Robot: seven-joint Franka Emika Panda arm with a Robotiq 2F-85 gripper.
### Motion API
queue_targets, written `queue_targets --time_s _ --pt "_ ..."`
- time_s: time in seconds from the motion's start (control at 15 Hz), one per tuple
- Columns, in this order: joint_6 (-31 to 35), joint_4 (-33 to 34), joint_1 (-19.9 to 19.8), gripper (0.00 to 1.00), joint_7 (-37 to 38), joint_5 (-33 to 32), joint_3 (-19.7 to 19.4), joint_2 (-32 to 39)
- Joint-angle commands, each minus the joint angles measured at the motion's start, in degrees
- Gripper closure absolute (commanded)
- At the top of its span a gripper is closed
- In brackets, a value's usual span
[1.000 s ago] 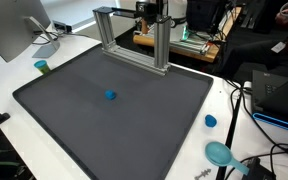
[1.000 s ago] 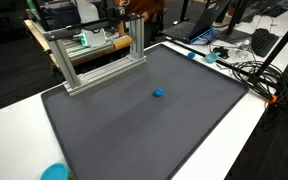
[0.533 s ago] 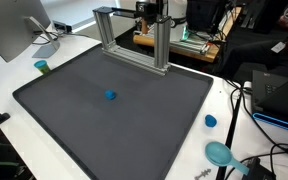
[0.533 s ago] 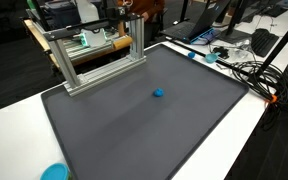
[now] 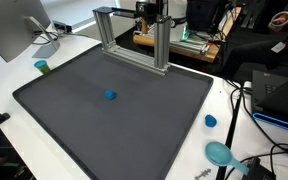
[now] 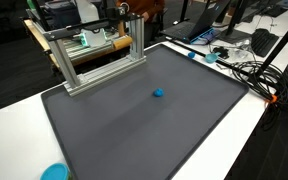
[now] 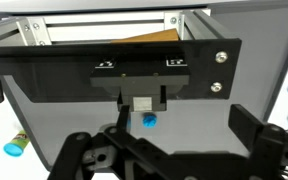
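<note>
Hanging well above and behind the small round blue plastic piece (image 7: 149, 120), the jaws stand spread wide and grip nothing. Their black fingers (image 7: 256, 135) frame the bottom of the wrist view. The linkage is dark and cut off by the picture's lower edge, so the spread is probably full, though I cannot be sure. Neither exterior view shows the jaws at all.

The blue piece lies ahead of the jaws, roughly on the line between them and a little to their left. In both exterior views it sits alone near the middle of the dark grey rectangular mat (image 5: 84, 125), touching nothing else (image 5: 110, 96) (image 6: 158, 94). Lying flat in the open like this, it is free on every side.

Beyond the piece, at the mat's far edge from the jaws, stands the silver aluminium bar frame (image 5: 134, 38). It is well apart from the piece.

The other loose things lie off the mat on the white tabletop (image 5: 9, 75). A small green-and-teal cylinder (image 7: 14, 145) lies to the left of the jaws. A flat blue round cap (image 5: 211, 121) lies to their right, with a teal scoop-shaped dish (image 5: 220, 152) near it. Cables trail along that same side.
</note>
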Motion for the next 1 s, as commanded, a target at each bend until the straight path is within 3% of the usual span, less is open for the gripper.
queue_targets --time_s 0.0,0.27,0.93 --pt "-0.1 0.02 -1.02 0.0 -2.92 0.73 -2.38 1.1" --pt "0.0 -0.17 -0.45 0.0 -8.13 1.86 -5.72 1.71" --pt "0.88 -0.14 -0.75 0.0 -8.04 1.81 -5.39 3.08"
